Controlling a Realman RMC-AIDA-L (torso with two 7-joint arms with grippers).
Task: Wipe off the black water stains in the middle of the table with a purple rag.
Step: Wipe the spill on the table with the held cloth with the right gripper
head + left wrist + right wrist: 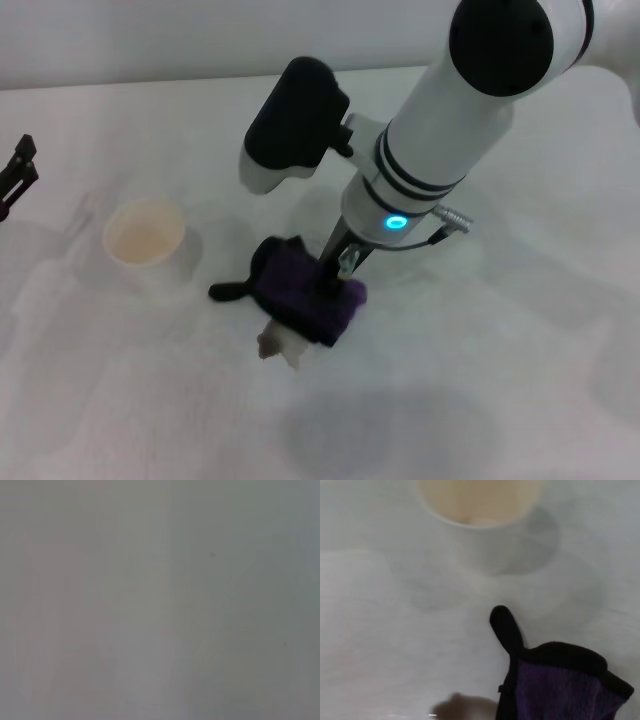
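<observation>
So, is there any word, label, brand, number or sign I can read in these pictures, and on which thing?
None can be read in any view.
The paper cup is plain.
The purple rag shows no tag text.
The table bears no marks.
The right arm shows only a lit blue ring, no letters.

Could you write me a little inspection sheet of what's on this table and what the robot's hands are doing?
Surface: white table, faint grey smudges.
Job's things: purple rag bunched mid-table, dark strip sticking out toward the cup; a brownish stain patch shows at its near edge.
Clutter: paper cup upright, left of the rag, apart from it.
Hands: right hand pressed down onto the rag; left hand parked at the table's left edge.
Cables: short grey plug and wire on the right wrist.
Surroundings: nothing seen.
</observation>
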